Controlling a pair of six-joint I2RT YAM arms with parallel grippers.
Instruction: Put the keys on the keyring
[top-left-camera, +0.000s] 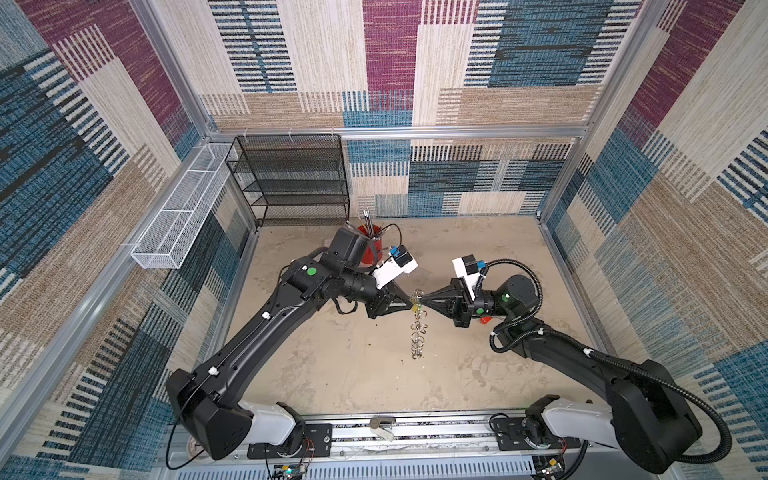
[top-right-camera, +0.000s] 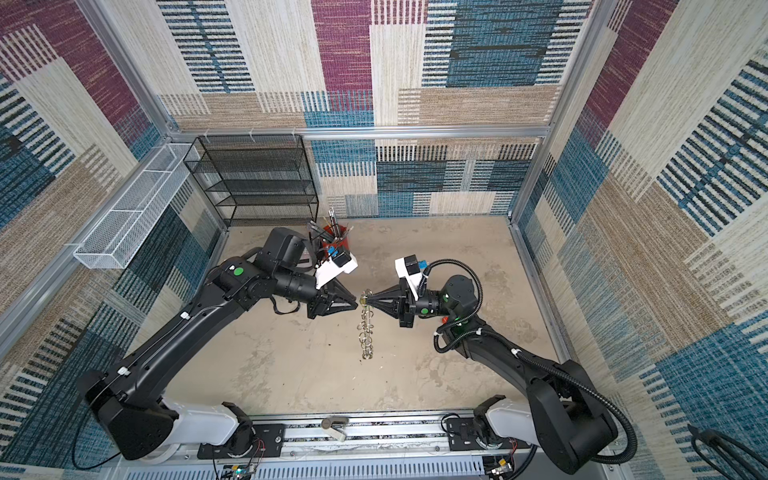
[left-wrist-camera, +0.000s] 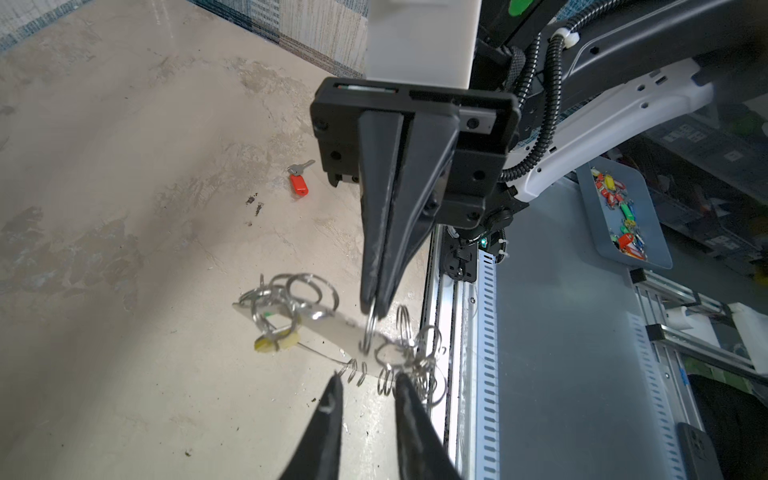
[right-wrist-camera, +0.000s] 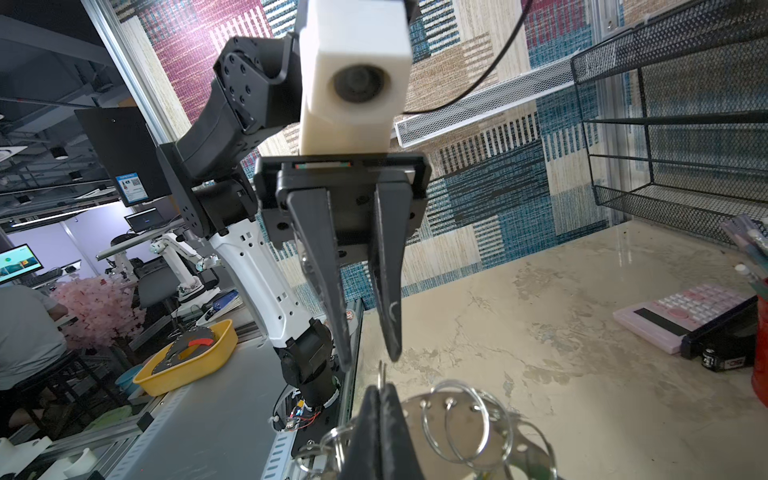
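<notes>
The keyring (top-left-camera: 417, 332) is held up off the table (top-left-camera: 332, 374), over its middle, and hangs down from the right gripper (left-wrist-camera: 372, 305). That gripper's jaws are clenched on one split ring (left-wrist-camera: 369, 334) at the edge of the grey band. The left gripper (right-wrist-camera: 370, 359) is released, its jaws standing apart. It is set just beside the upper end of the keyring, facing the right gripper; whether it touches the rings cannot be told. A yellow tag (left-wrist-camera: 276, 343) is seen hanging from a ring at one end of the band. A red-tagged key (left-wrist-camera: 299, 178) is laid flat on the table, well apart from the keyring, and appears in both top views just beside the right arm's wrist. Further colour-tagged keys are piled in a grey tray (left-wrist-camera: 640, 183) beyond the table's edge.
</notes>
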